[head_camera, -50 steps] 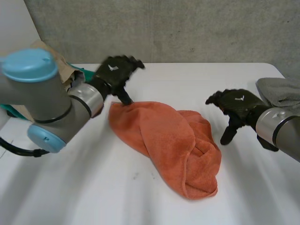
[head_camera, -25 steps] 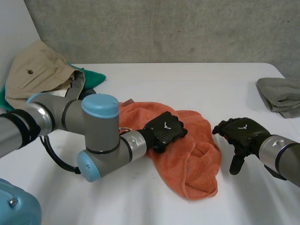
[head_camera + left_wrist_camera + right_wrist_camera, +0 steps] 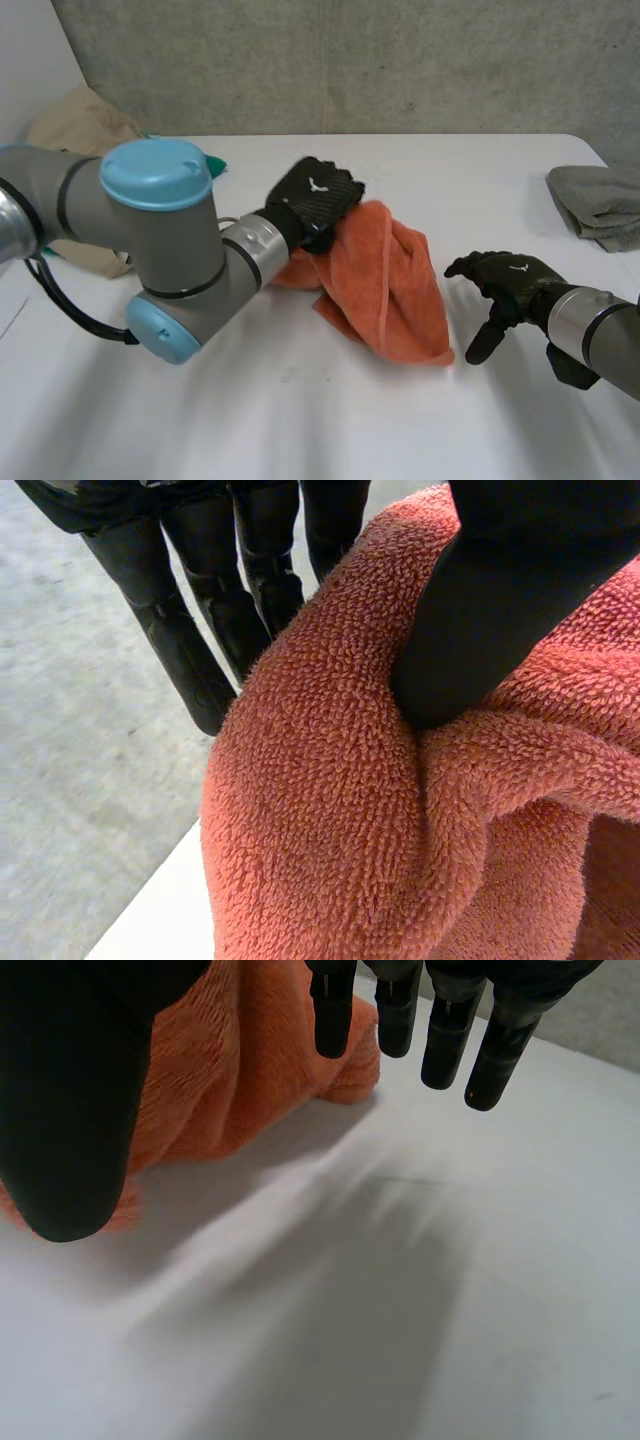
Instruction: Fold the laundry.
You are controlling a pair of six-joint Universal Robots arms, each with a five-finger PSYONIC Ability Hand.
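An orange towel (image 3: 385, 290) hangs bunched from my left hand (image 3: 312, 197), which holds its upper edge above the white table (image 3: 300, 420); the towel's low end rests on the table. In the left wrist view the thumb (image 3: 500, 610) presses into the towel (image 3: 330, 810), with the fingers (image 3: 200, 630) on the fold's other side. My right hand (image 3: 505, 283) hovers open just right of the towel's lowest corner, apart from it. The right wrist view has its straight fingers (image 3: 400, 1010) and thumb (image 3: 70, 1110) spread over bare table, the towel (image 3: 230, 1070) beyond them.
A folded grey cloth (image 3: 600, 205) lies at the table's far right. A beige garment (image 3: 80, 125) and a bit of green cloth (image 3: 213, 162) sit at the far left, behind my left arm. A concrete wall backs the table.
My left hand moved from the towel's far left corner onto it, closed on it and raised it, so the crumpled towel now hangs bunched. My right hand drifted slightly nearer, still open.
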